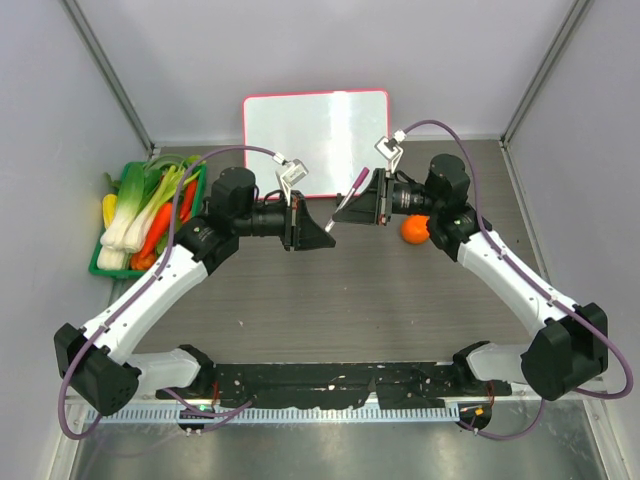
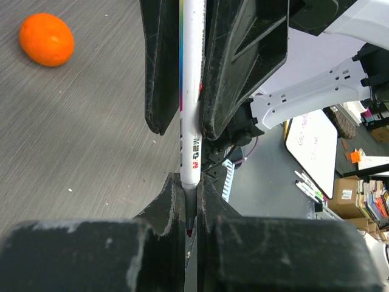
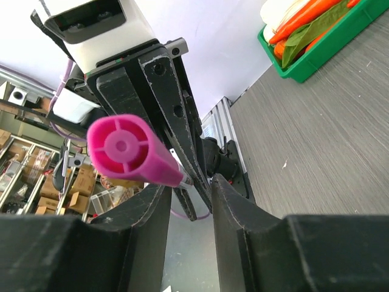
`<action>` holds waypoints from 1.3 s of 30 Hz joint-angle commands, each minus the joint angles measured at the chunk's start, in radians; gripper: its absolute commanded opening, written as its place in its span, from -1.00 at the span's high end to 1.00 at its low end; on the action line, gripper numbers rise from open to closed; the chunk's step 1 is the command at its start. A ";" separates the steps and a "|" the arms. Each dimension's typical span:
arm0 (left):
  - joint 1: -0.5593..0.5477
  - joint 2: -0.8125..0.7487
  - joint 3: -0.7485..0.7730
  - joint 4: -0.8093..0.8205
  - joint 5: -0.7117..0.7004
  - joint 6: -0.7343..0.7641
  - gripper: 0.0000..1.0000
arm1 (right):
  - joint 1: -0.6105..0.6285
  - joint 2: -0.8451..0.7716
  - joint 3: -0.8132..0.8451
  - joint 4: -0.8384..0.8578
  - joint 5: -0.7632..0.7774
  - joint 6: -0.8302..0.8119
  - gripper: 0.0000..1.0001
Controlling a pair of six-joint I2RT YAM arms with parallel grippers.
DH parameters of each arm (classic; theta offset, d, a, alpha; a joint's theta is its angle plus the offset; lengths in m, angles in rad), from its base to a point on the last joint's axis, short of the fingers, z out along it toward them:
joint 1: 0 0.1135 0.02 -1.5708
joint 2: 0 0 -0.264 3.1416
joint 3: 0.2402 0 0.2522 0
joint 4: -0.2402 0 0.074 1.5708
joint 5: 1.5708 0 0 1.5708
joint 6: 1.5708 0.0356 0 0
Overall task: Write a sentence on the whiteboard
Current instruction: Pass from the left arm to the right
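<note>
The whiteboard [image 1: 300, 125] is standing blank at the middle of the worktop's [image 1: 330, 300] far edge, seemingly against the back wall. Nothing is holding it, so I judge that a hard push from the pen risks tipping or sliding it. The green tray [image 1: 97, 262] of vegetables is sitting at the left edge, well apart from the action.

The left gripper [image 2: 189, 188] is pinching the marker [image 2: 192, 91] tight at what looks like its writing end. The right gripper [image 3: 191, 182] is flanking the barrel closely with its fingers, but I cannot tell whether they are gripping it. If the left lets go before the right has hold, the marker is going to drop and roll. If both pull at once, it is likely to twist askew.

The orange [image 1: 415, 230] is lying well below the right gripper, out of its way.

Counting: one whiteboard, one tray, two grippers, one orange, one marker. The vegetables are overlapping too much to count.
</note>
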 commanded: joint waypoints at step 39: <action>0.003 -0.084 -0.063 0.030 0.031 -0.010 1.00 | 0.045 -0.041 0.008 -0.002 -0.008 -0.029 0.99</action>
